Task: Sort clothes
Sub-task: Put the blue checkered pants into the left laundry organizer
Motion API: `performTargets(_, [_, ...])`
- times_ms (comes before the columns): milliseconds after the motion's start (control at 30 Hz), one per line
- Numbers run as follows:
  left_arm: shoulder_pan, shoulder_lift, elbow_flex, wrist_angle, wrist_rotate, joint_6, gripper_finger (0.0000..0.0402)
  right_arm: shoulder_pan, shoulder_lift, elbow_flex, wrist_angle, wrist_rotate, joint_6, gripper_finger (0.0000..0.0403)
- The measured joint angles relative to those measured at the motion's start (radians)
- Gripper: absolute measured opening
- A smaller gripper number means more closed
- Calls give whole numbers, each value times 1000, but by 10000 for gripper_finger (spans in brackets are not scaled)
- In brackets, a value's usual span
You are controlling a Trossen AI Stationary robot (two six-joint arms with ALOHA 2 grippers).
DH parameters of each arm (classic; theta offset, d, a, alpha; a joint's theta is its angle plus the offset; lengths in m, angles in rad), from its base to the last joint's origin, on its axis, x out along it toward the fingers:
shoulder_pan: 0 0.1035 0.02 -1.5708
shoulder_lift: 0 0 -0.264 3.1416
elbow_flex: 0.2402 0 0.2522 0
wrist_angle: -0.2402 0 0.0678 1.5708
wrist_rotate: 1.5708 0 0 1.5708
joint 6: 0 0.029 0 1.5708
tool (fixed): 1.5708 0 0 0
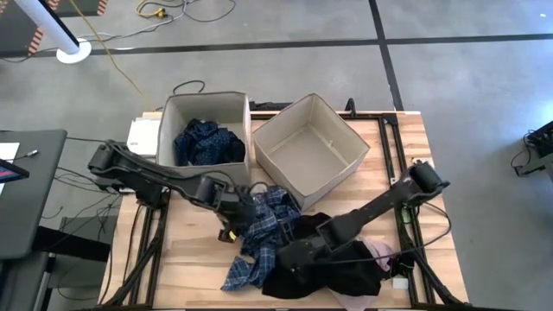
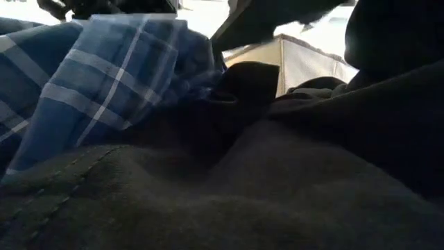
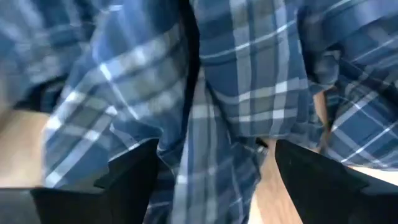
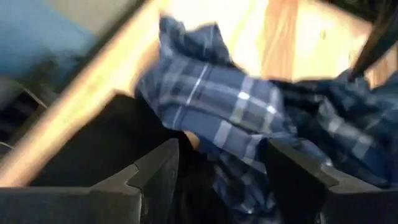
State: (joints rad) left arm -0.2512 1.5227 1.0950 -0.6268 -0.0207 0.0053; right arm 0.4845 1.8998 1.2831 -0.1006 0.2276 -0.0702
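A pile of blue-and-white plaid shirts [image 1: 263, 225] lies mid-table, also in the low view [image 2: 104, 69]. A large black garment [image 1: 333, 272] lies at the near edge, filling the low view [image 2: 243, 194], with a pink piece [image 1: 380, 252] beside it. A dark blue patterned piece [image 1: 207, 142] lies in the left beige box [image 1: 168, 130]. My left gripper [image 1: 238, 212] is open at the pile's left side, with plaid cloth [image 3: 236, 93] between its fingers [image 3: 211, 180]. My right gripper [image 1: 289, 257] is open, low over where the plaid [image 4: 230, 112] meets the black garment [image 4: 106, 143]. My left gripper's open fingers [image 3: 134, 174] stand on either side of a fold of plaid shirt [image 3: 205, 162]; I cannot tell whether they touch it. My right gripper's open fingers [image 4: 155, 168] stand over the plaid edge and the black garment; I cannot tell whether they touch.
A second beige box [image 1: 346, 164] stands at the far middle, turned at an angle, with nothing showing inside; its wall shows in the low view [image 2: 305, 62]. A white device [image 1: 143, 134] sits left of the left box. Bare wood lies at the table's near left [image 1: 186, 268].
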Motion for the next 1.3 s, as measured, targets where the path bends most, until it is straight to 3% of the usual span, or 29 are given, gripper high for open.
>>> performTargets(200, [-1, 73, -53, 84, 92, 1, 314, -13, 100, 0, 39, 197, -79, 253])
performTargets(367, [-5, 101, -97, 146, 151, -7, 314, 16, 103, 0, 71, 393, -144, 253])
performTargets(467, [-9, 95, -121, 208, 156, -10, 314, 42, 96, 0, 123, 455, -222, 253])
performTargets(633, [-15, 93, -125, 281, 210, -17, 314, 52, 89, 0, 250, 458, -313, 253])
performTargets(800, [-46, 93, -124, 345, 254, -18, 314, 10, 89, 0, 242, 447, -249, 253])
performTargets(1133, [-83, 93, -124, 357, 234, -27, 314, -79, 130, 0, 215, 197, -71, 253])
performTargets(1300, [-83, 93, -124, 361, 225, -17, 314, -89, 160, 5, 227, 165, -48, 253])
